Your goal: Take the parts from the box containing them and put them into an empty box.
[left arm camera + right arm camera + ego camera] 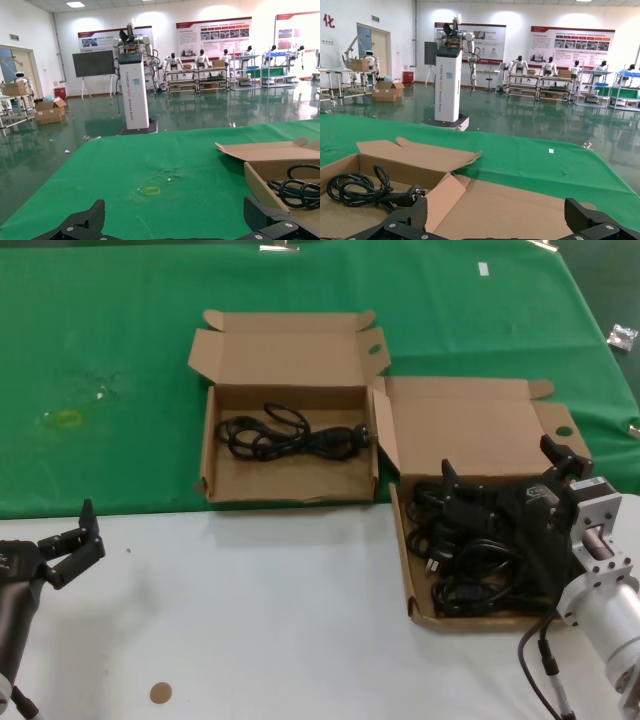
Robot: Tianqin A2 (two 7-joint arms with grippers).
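The box holding the parts (pixel 404 540) stands at the right with a pile of black power cables (pixel 470 552) in it. My right gripper (pixel 507 468) hovers open and empty just above that pile; in the right wrist view (pixel 499 220) its fingers straddle this box's lid (pixel 520 210). The other box (pixel 212 440), with a bent tab at its front left corner, stands to the left on the green cloth and holds one coiled black cable (pixel 290 435), also seen in the right wrist view (pixel 355 187). My left gripper (pixel 78 545) is parked open at the near left.
A green cloth (pixel 100 340) covers the far half of the white table (pixel 250 620). A small brown disc (pixel 160 693) lies near the front edge. In the left wrist view the left gripper (pixel 175 220) faces the cloth, with the left box's wall (pixel 260 180) beside it.
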